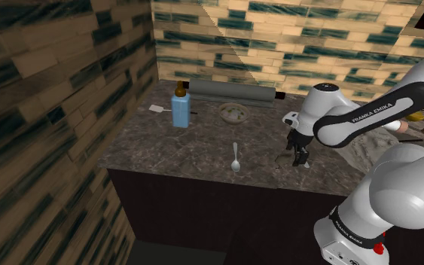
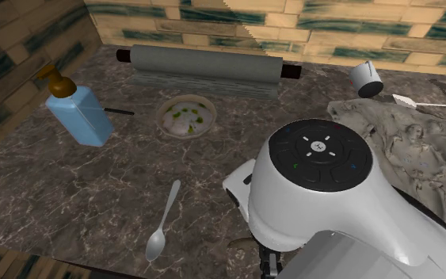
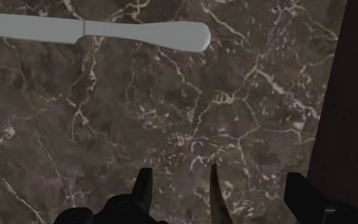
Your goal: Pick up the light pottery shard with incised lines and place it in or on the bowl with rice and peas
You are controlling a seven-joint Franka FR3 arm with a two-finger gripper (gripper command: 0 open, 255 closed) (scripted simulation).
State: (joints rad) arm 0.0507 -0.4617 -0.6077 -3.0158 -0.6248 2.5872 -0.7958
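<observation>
The shard shows edge-on as a thin, curved tan sliver on the dark marble counter. It stands between my open gripper's black fingers and neither finger touches it. In the shoulder view the gripper hangs low over the counter near its front edge, with the shard a thin dark curve beside it. The bowl with rice and peas sits farther back, toward the wall. My arm covers most of the shard in the second exterior view.
A grey spoon lies left of the gripper, in front of the bowl. A blue soap bottle, a long grey roll, a small cup and a spatula line the back. A rough grey slab fills the right. The counter edge drops off close by.
</observation>
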